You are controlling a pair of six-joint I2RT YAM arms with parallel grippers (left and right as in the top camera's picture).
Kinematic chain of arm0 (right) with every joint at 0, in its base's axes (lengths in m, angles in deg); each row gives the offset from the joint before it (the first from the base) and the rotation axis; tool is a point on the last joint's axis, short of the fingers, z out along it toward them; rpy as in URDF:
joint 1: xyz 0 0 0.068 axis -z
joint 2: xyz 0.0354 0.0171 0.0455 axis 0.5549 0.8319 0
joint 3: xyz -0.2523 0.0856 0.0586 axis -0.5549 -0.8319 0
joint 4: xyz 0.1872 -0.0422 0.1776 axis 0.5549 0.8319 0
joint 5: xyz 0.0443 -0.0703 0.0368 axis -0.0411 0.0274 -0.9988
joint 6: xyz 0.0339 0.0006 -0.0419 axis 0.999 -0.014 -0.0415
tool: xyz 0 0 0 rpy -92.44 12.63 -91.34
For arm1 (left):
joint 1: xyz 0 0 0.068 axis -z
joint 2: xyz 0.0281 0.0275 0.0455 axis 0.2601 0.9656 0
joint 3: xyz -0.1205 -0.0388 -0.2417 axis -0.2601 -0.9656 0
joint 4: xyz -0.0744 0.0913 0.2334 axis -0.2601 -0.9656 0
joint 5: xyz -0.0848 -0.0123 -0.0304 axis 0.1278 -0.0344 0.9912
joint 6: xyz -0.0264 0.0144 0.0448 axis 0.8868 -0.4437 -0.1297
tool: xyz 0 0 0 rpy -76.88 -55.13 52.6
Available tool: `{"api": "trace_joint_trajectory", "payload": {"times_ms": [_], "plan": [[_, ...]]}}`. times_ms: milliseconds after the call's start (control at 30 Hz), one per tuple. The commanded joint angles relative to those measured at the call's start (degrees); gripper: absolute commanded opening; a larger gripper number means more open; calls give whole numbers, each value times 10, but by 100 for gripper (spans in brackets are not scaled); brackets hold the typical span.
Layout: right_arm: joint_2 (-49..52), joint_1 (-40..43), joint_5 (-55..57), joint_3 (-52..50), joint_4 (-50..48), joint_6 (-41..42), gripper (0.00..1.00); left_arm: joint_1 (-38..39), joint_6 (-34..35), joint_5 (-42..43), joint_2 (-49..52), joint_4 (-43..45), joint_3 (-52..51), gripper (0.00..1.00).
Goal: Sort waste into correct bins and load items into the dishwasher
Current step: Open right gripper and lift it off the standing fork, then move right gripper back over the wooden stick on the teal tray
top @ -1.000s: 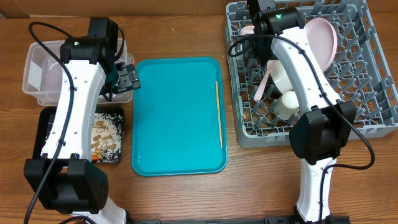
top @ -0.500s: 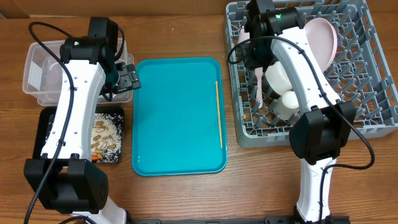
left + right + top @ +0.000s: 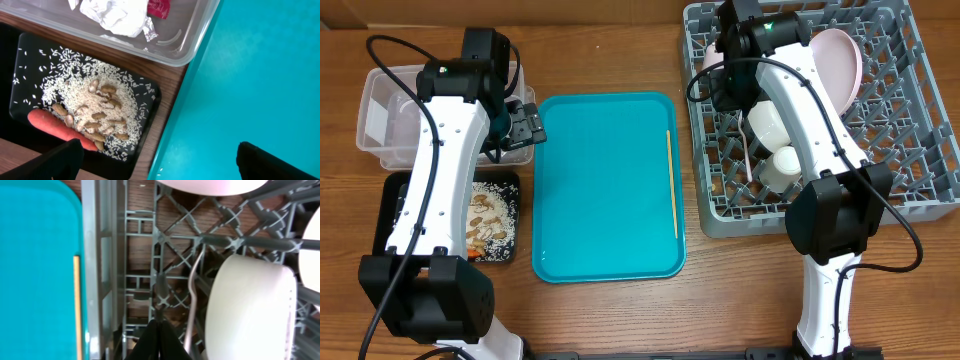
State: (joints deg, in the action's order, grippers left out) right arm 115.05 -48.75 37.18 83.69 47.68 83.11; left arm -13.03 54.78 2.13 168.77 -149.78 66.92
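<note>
The grey dishwasher rack [image 3: 910, 150] holds a pink plate [image 3: 840, 55], a white bowl [image 3: 767, 120], a small cup [image 3: 783, 165] and a white fork [image 3: 751, 150] lying between the pegs. My right gripper [image 3: 725, 92] hangs over the rack's left side. Its fingers [image 3: 161, 337] are shut with nothing between them; the fork [image 3: 192, 297] lies just to their right, beside the bowl [image 3: 250, 310]. One chopstick [image 3: 671, 180] rests on the teal tray [image 3: 605, 190]. My left gripper [image 3: 160, 165] is open above the tray's left edge.
The clear tub [image 3: 192, 47] holds a crumpled napkin [image 3: 115, 15] and a red wrapper [image 3: 159, 7]. The black tray [image 3: 150, 107] holds rice [image 3: 75, 100], nut-like scraps and a carrot [image 3: 52, 127]. Both sit left of the teal tray.
The fork, which leaned out from my right gripper, now lies down among the rack's pegs. My right gripper has shut, empty. The left arm has not moved.
</note>
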Motion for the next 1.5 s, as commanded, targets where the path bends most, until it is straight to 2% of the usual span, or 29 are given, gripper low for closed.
{"api": "trace_joint_trajectory", "payload": {"times_ms": [0,167,533,700,733,767,833,967,1000,1067,1467], "plan": [[-17,-1,0,12,2,11,42,0,6,-8,-18,-2,14,100],[-19,0,-36,12,10,18,43,0,6,-8,-18,-2,14,100],[-21,-14,-297,12,80,17,43,0,6,-8,-18,-2,14,100],[-21,-40,-349,12,84,18,45,0,6,-8,-18,-2,14,100],[-21,-47,-349,12,85,18,47,0,6,-8,-18,-2,14,100],[-21,-57,-349,12,87,18,58,0,6,-8,-18,-2,14,100],[-21,-76,-348,11,89,17,71,0,6,-8,-18,-2,14,100],[-21,-117,-309,11,86,16,75,0,6,-8,-18,-2,14,100],[-21,-126,-297,11,86,16,81,0,6,-8,-18,-2,14,100],[-21,-142,-275,11,87,16,99,0,6,-8,-18,-2,14,100],[-8,-184,-268,11,88,16,100,0,6,-8,-18,-2,14,100]]}}
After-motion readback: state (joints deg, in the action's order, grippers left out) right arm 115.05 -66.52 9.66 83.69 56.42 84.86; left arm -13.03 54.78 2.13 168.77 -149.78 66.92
